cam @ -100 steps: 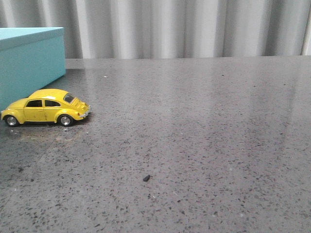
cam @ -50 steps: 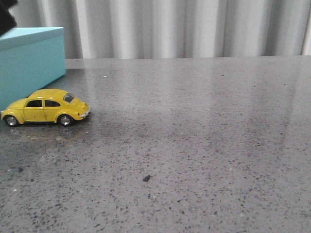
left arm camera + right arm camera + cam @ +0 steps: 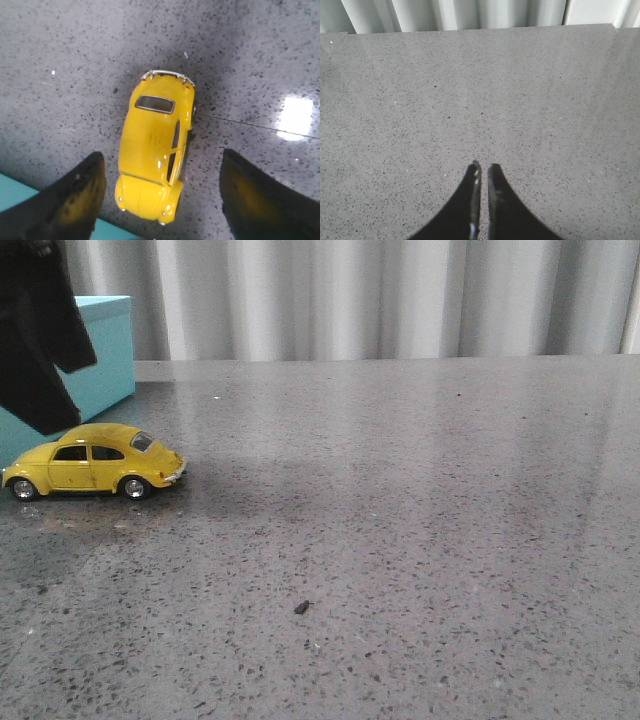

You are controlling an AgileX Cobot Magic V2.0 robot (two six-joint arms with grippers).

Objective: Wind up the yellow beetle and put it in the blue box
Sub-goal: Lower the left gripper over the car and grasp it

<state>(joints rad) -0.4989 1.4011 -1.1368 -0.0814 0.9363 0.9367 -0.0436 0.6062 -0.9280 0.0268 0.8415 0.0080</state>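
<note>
Dropped further into the front view since half a second ago: left end effector [image 3: 160,200], matte black, fingers [image 3: 75,200] spread wide, hovering above the yellow beetle [image 3: 93,461]. Glossy, rounded, dark-windowed, parked on the speckled grey polished bench [image 3: 400,540] just in front of the matte turquoise blue box [image 3: 105,360]. Small dark crumb [image 3: 301,607] nearer the middle. Farther right, right end effector [image 3: 483,172], curved black tips pressed together, empty
</note>
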